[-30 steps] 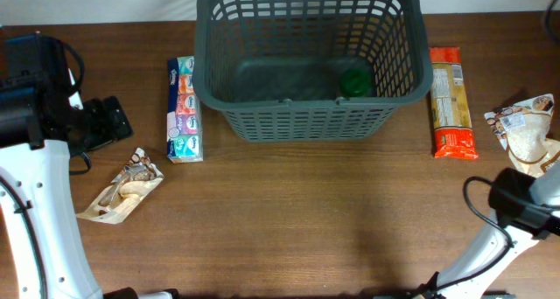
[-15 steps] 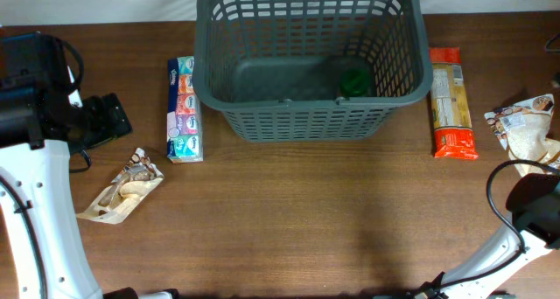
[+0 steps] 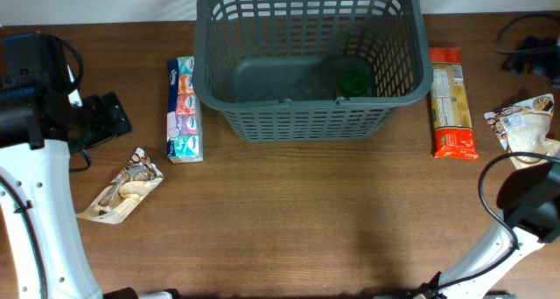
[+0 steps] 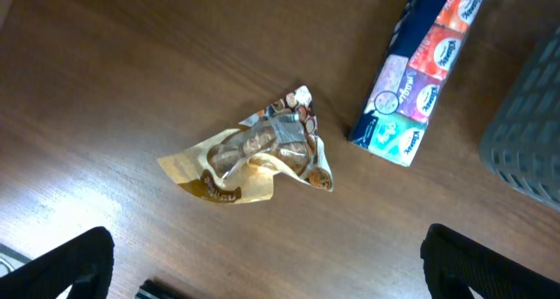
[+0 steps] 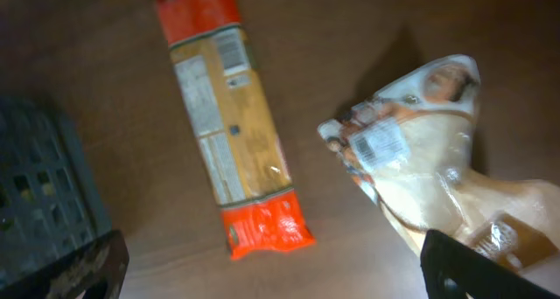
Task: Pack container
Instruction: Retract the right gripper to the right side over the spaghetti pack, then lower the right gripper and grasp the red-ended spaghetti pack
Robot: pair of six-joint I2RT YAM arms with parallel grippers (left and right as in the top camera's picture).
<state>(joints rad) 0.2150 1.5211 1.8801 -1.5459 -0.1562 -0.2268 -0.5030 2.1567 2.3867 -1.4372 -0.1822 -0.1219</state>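
One change, right arm [image 3: 528, 207] lowered considerably, container [image 3: 306, 115], pasta packet [image 3: 452, 102] unmoved

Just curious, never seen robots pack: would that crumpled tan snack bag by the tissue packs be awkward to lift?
Probably floppy: the snack bag lies creased and folded, so it may sag when gripped. It looks flat and part-empty, so likely light, and unlikely to roll.
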